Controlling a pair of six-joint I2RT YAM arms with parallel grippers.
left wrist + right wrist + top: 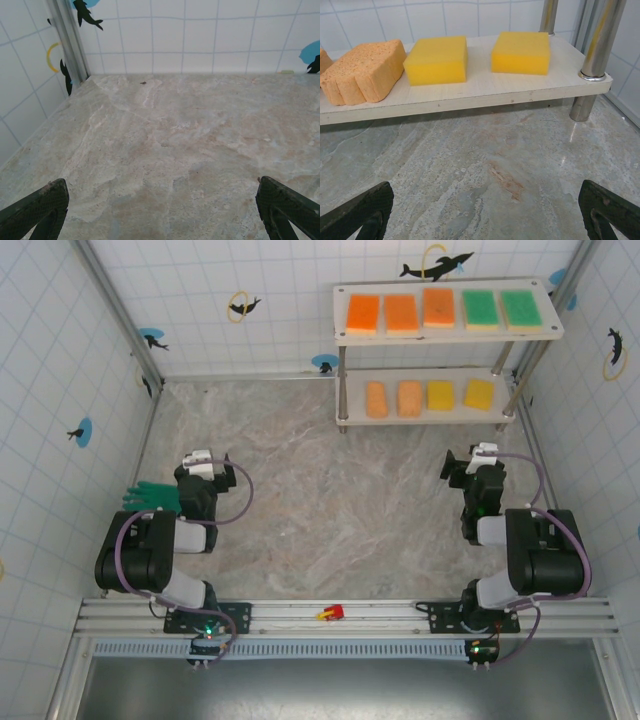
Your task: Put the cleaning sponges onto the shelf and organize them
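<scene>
The shelf (448,338) stands at the far right of the table. Its top board carries three orange sponges (401,312) and two green sponges (481,308) in a row. The lower board (485,92) holds two pale orange sponges (409,398) and two yellow sponges (479,394). In the right wrist view a pale orange sponge (365,71) and two yellow sponges (437,60) sit side by side. My right gripper (485,210) is open over bare table in front of the shelf. My left gripper (165,210) is open over bare table at the left, holding nothing.
A green rubber glove (152,497) lies beside the left arm. A tiny red object (331,613) rests on the front rail. Tiled walls close in the table; a shelf leg (592,55) stands near the right wall.
</scene>
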